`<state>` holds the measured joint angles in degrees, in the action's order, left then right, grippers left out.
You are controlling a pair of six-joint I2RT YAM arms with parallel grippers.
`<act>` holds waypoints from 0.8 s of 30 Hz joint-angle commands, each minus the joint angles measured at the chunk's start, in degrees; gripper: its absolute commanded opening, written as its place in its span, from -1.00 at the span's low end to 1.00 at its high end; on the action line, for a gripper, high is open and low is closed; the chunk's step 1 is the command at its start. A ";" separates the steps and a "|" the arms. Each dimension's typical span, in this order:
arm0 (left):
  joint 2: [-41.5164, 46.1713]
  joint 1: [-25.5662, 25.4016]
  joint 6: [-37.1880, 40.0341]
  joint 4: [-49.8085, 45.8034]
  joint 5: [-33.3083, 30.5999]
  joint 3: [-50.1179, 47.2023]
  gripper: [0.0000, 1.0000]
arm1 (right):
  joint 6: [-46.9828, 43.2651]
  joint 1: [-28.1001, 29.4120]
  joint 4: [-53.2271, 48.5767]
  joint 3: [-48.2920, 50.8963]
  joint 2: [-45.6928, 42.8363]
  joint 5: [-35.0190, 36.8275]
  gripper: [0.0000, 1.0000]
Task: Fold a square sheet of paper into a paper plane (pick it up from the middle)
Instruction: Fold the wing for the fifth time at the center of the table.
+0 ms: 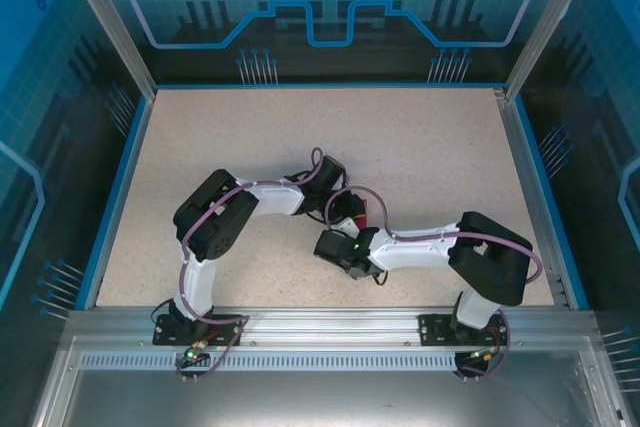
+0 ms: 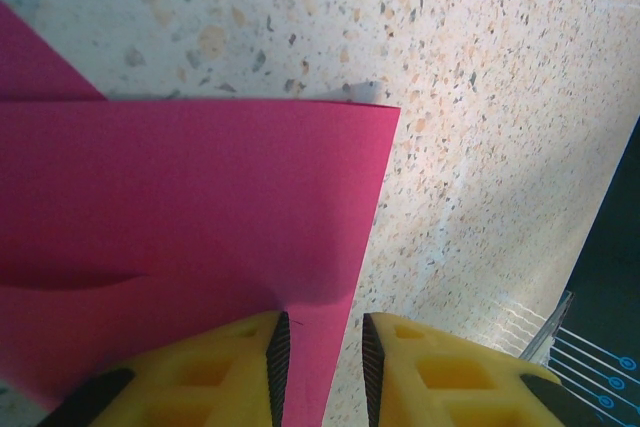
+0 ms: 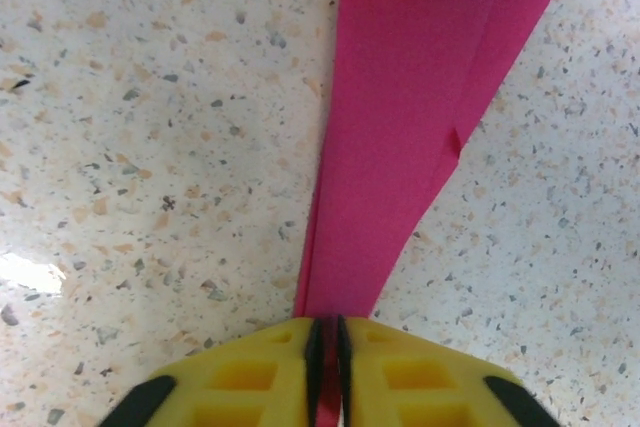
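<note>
Paper plane (image 3: 400, 147): one | right fingers (image 3: 250, 377) slightly parted over its tip | left fingers (image 2: 220, 367) narrowly parted

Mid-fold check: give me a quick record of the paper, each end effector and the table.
paper: magenta, folded in layers, narrowing toward the right end effector
right end effector: slightly open over the paper's narrow end
left end effector: jaws partly apart, paper's edge lying in the gap; grip unclear
arms: both reaching to mid-table, wrists close together
table: speckled beige
</note>
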<state>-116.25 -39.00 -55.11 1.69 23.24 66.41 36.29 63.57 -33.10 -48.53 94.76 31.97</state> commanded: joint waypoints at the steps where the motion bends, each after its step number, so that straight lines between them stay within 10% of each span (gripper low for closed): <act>1: -1.97 -0.55 1.11 -5.82 -0.37 0.25 -0.42 | 1.21 -1.31 0.54 1.86 -3.23 -5.16 -0.54; 5: -1.96 -0.59 1.12 -5.91 -0.42 0.23 -0.42 | 1.50 -4.88 5.13 6.22 -14.43 -10.56 -0.42; 12: -2.10 -0.59 1.20 -5.91 -0.33 0.24 -0.42 | 2.79 -21.89 22.45 19.22 -31.65 -39.90 -0.41; 24: -2.47 -0.60 1.08 -5.84 -0.17 0.33 -0.42 | 11.35 -36.28 31.77 23.39 -22.41 -61.11 -0.78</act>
<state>-116.31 -39.03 -54.96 1.10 23.24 66.74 45.36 29.26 -4.86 -25.36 70.15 -22.44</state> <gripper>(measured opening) 0.289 0.123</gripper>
